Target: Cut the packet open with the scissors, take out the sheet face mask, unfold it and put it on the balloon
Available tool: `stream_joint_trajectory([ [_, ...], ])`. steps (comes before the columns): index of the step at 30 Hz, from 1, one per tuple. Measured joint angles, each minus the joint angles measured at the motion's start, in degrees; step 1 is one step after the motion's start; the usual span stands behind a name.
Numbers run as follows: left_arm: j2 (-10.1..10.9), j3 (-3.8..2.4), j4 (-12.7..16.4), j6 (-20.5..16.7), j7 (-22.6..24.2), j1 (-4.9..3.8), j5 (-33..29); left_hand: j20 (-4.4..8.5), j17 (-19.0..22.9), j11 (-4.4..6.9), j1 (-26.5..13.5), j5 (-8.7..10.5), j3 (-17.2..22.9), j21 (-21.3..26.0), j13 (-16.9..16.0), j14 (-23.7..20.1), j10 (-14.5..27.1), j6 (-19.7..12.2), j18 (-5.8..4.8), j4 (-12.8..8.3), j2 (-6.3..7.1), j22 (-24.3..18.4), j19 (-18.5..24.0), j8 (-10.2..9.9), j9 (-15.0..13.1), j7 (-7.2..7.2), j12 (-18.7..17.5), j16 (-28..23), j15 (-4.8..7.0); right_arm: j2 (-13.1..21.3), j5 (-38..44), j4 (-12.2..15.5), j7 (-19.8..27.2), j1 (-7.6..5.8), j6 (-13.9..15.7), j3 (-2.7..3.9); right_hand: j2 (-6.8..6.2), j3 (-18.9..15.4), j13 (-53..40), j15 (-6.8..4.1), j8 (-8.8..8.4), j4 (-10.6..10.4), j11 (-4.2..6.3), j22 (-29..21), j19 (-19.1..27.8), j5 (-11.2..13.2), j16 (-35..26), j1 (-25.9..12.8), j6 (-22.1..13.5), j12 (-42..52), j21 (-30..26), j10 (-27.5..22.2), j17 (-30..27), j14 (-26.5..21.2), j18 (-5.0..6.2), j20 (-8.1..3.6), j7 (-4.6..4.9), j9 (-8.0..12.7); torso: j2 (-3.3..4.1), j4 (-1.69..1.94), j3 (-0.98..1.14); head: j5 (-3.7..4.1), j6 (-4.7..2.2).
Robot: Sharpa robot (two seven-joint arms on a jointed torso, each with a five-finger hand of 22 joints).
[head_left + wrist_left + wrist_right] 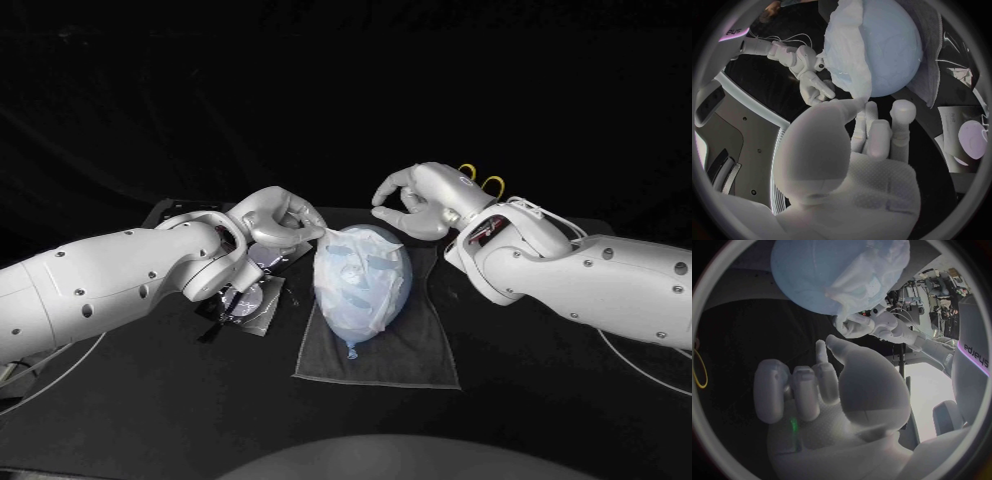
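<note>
A pale blue balloon (364,285) lies on a grey cloth (378,350) at the table's middle. The white sheet mask (353,262) is draped over its top. My left hand (277,225) is at the balloon's far left side and pinches the mask's edge (856,95) between thumb and finger. My right hand (415,203) hovers just behind the balloon with its fingers curled in and nothing in them; it also shows as the right hand (807,75) beside the mask. The balloon (826,272) and the left hand (870,325) appear beyond my right fingers (795,390).
The cut packet (248,297) lies under my left forearm, left of the cloth; the packet (964,140) shows again beside the balloon. Yellow scissor handles (483,182) lie behind my right hand. A dark tray edge (180,210) sits at the back left.
</note>
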State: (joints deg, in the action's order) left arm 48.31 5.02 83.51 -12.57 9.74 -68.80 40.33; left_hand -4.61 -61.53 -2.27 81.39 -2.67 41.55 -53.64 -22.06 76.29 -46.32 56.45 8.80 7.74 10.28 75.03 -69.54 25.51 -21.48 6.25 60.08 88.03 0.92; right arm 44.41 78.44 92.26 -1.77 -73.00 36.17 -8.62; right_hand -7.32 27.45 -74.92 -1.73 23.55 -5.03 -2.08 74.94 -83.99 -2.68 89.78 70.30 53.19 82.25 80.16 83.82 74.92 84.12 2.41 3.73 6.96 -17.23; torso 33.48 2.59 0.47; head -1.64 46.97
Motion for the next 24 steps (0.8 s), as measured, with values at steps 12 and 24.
stream_joint_trajectory([
  [12,0.2,0.00,0.0,0.0,-1.5,-0.01,0.2,0.00,-0.5,-0.01,-0.2,0.01,0.3,-0.5,-0.1,0.3,0.0,0.0,-0.01,0.0,0.23,0.0,-0.4,0.0,0.0,0.00,0.0,0.0,0.02,5.4,-9.8,4.4,1.6,-0.01,-2.6,-0.09,-0.65,-3.7,0.0,0.20,-0.95,-4.2,-0.40,0.0,-0.1,-0.3,0.0,-3.1,0.1,-0.1,0.0,0.0,0.0,-0.2,0.00,0.72,0.12,0.6,0.03,-0.07,0.08,0.32,-0.24],
  [24,0.4,0.02,0.0,0.1,-2.5,0.00,0.9,0.21,-0.9,-0.02,-0.4,0.03,0.9,-1.0,0.0,0.5,0.0,-0.1,-0.02,-0.3,0.38,0.0,-0.6,0.0,0.0,-0.08,0.0,0.0,0.09,5.9,-14.1,5.5,2.0,0.71,-3.9,-0.29,-1.02,-5.1,0.0,0.21,-1.18,-5.6,-0.40,0.0,-0.1,-0.3,0.0,-3.9,0.2,-0.1,0.0,0.0,0.0,-0.2,0.00,0.72,0.21,0.8,0.07,0.00,0.00,0.56,-0.30],
])
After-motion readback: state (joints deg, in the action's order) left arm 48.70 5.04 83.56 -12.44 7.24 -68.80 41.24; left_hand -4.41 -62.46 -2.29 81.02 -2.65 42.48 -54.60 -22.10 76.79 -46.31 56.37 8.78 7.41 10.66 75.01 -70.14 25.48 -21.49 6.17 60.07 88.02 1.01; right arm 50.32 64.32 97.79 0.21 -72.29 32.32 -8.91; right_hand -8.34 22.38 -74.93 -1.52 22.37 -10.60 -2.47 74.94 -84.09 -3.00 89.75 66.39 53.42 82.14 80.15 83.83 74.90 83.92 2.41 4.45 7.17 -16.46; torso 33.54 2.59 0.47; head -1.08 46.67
